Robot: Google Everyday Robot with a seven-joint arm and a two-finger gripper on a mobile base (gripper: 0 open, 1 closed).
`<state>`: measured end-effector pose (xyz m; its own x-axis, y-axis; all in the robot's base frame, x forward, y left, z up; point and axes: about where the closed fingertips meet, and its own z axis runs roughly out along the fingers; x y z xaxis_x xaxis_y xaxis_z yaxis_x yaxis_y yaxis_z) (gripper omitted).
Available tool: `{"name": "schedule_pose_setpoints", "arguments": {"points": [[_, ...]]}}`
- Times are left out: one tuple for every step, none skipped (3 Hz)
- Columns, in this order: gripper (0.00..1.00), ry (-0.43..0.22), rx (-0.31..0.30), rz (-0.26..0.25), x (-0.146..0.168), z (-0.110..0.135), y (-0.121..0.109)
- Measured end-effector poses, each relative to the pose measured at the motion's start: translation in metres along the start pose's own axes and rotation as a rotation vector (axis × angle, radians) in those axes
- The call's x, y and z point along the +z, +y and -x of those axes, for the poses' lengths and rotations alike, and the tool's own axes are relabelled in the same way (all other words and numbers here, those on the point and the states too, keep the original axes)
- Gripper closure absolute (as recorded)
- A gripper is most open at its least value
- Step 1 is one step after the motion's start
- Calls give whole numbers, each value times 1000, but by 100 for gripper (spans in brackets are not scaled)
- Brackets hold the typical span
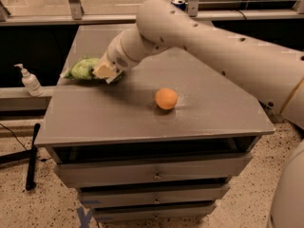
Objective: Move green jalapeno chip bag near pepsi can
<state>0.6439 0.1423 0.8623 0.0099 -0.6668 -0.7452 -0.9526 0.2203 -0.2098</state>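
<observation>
A white pump bottle stands on the ledge left of the grey table. On the table's left side is the green chip bag, with the gripper low over its right end and touching it, though I cannot tell whether it is closed on the bag. Further right an orange sits alone mid-table, and the pepsi can peeks out behind the arm at the far back, well apart from the bag.

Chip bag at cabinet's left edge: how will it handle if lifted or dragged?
The green jalapeno chip bag looks crumpled, so likely floppy and light, deforming under the end effector at its right end. Near the cabinet top edge, it probably slides rather than rolls.
</observation>
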Motion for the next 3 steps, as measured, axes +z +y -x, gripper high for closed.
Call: {"name": "schedule_pose_setpoints", "arguments": {"points": [[100, -49, -23, 0, -78, 29, -29], [100, -31, -64, -34, -145, 50, -44], [100, -29, -70, -29, -152, 53, -44]]}}
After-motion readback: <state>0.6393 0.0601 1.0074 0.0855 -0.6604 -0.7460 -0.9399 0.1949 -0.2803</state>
